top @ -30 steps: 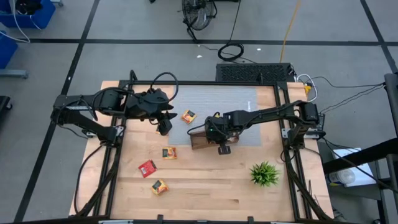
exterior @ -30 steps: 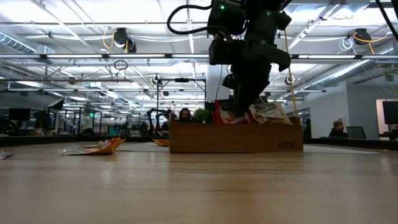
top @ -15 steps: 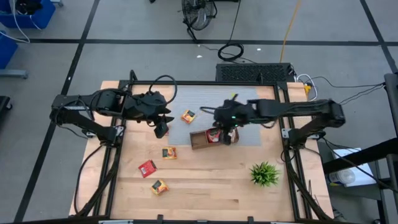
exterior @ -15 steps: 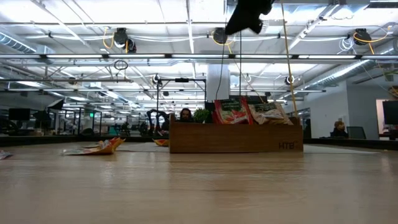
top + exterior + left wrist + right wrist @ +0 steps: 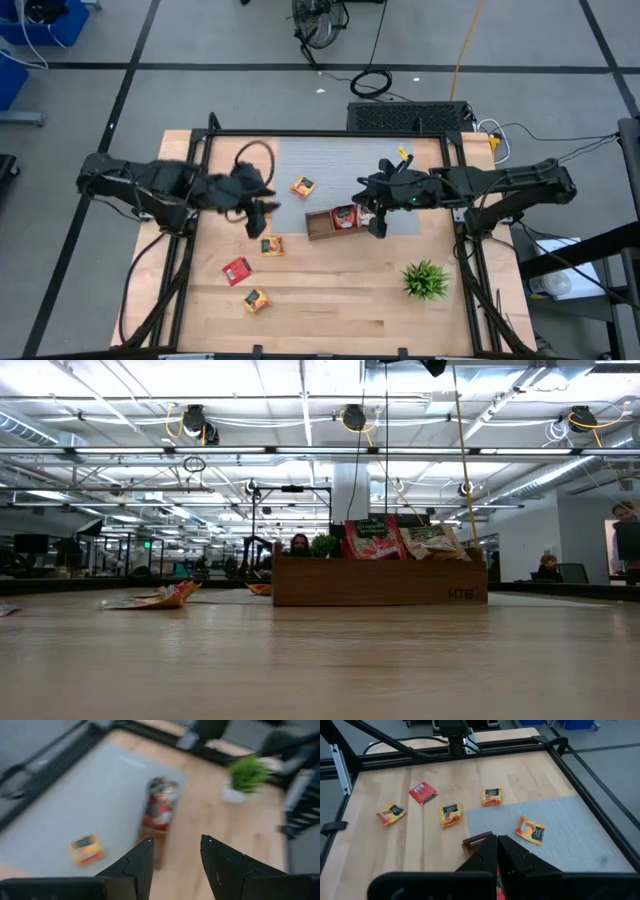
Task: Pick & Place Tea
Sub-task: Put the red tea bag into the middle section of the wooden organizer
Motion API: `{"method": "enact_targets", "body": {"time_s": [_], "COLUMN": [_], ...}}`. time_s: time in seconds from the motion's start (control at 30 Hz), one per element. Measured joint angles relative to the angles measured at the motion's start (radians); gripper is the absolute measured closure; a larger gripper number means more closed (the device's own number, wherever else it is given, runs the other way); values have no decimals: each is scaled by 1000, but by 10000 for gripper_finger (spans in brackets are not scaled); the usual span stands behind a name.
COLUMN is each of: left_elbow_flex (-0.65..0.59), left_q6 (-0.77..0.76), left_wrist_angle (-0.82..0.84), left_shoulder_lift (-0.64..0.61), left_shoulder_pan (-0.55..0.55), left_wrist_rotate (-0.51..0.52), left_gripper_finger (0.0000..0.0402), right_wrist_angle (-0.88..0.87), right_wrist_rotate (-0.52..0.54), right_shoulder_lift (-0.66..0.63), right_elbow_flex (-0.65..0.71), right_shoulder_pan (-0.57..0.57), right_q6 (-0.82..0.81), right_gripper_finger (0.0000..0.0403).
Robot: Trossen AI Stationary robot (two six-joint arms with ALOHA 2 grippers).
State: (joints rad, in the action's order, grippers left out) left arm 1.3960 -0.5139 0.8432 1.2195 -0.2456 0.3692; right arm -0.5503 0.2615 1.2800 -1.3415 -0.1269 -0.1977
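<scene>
The brown wooden tray (image 5: 322, 223) stands at the grey mat's near edge with red tea sachets (image 5: 345, 217) upright in it. These sachets (image 5: 372, 538) stick up above its wall in the low view. Loose sachets lie flat on the table: orange ones (image 5: 302, 186), (image 5: 271, 245), (image 5: 257, 300) and a red one (image 5: 237, 270). My left gripper (image 5: 258, 217) hovers open and holds nothing (image 5: 177, 845), left of the tray. My right gripper (image 5: 376, 226) hangs shut (image 5: 497, 844) above the tray's right end.
A spiky green plant (image 5: 425, 280) stands near the table's right front. The grey mat (image 5: 345, 165) covers the far middle. Black frame rails (image 5: 190, 260) run along the table's left and right sides. Bare wood lies toward the near edge.
My right gripper has risen almost straight up out of the tray and tipped from pointing down to nearly level; it has left the low view through its top. My left gripper has drifted a little toward the near edge.
</scene>
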Motion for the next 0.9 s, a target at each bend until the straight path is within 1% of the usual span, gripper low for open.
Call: {"method": "enact_targets", "body": {"time_s": [0.07,0.2,0.33,0.43,0.53,0.67,0.73,0.8,0.9], "left_elbow_flex": [-82,-216,-295,-328,-346,-409,-448,-490,-544], "left_q6": [-26,-199,-347,-371,-270,-17,68,112,112], "left_wrist_angle": [-70,-64,-68,-30,38,70,87,84,83], "left_shoulder_lift": [-24,-29,-31,-30,-31,-31,-31,-31,-31], "left_shoulder_pan": [-28,-71,-123,-163,-210,-264,-294,-321,-354], "left_wrist_rotate": [-3,14,12,-3,-68,-163,-222,-281,-347], "left_gripper_finger": [237,238,249,258,267,274,274,270,252], "right_wrist_angle": [0,-3,0,-1,-1,0,-2,-4,-15], "right_wrist_rotate": [-1,-1,-1,-1,-1,-1,-1,-1,5], "right_shoulder_lift": [3,7,6,6,6,12,16,16,14], "right_elbow_flex": [0,1,1,1,1,1,1,1,1], "right_shoulder_pan": [-1,0,0,0,0,0,0,1,1], "right_q6": [-7,-25,-56,-56,-56,-56,-56,-56,-56], "right_gripper_finger": [403,403,403,403,403,403,403,401,397]}}
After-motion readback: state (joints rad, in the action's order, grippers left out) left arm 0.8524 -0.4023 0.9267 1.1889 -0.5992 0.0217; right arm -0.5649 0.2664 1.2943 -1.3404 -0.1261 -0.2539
